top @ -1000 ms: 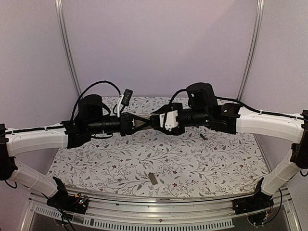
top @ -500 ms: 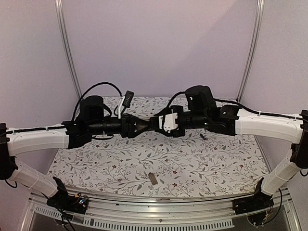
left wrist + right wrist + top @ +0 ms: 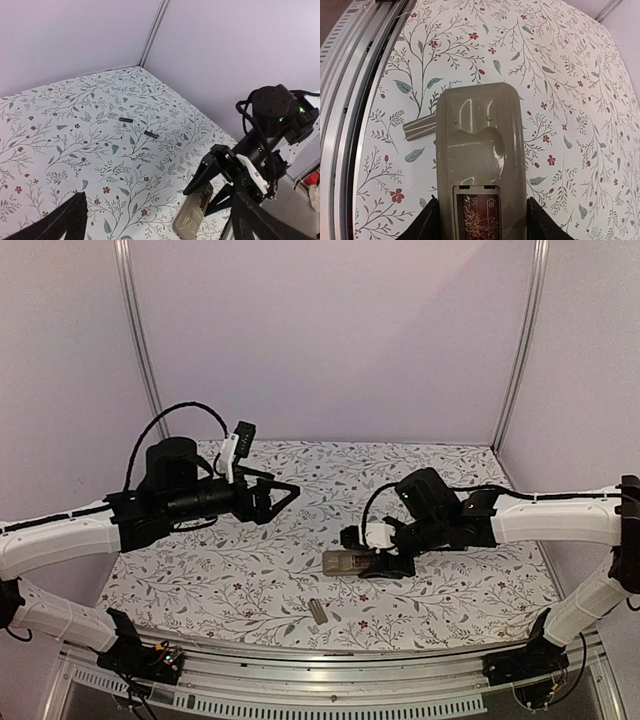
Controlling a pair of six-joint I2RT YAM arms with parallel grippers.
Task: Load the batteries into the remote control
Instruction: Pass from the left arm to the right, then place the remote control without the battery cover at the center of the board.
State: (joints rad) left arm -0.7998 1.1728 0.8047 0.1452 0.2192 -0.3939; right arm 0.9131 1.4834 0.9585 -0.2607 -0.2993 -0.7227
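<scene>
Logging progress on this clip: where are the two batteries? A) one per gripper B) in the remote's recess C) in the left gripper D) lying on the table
D: both batteries lie on the table, apart from the remote control, whose visible recess holds none.

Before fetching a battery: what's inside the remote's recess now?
The remote control, back up in the right gripper, shows only a reddish-brown patterned floor in its open recess, no battery. The recess's lower end runs out of frame. Both batteries lie on the table.

Glossy plastic remote control (image 3: 480,165), matt tablecloth (image 3: 570,75)
</scene>
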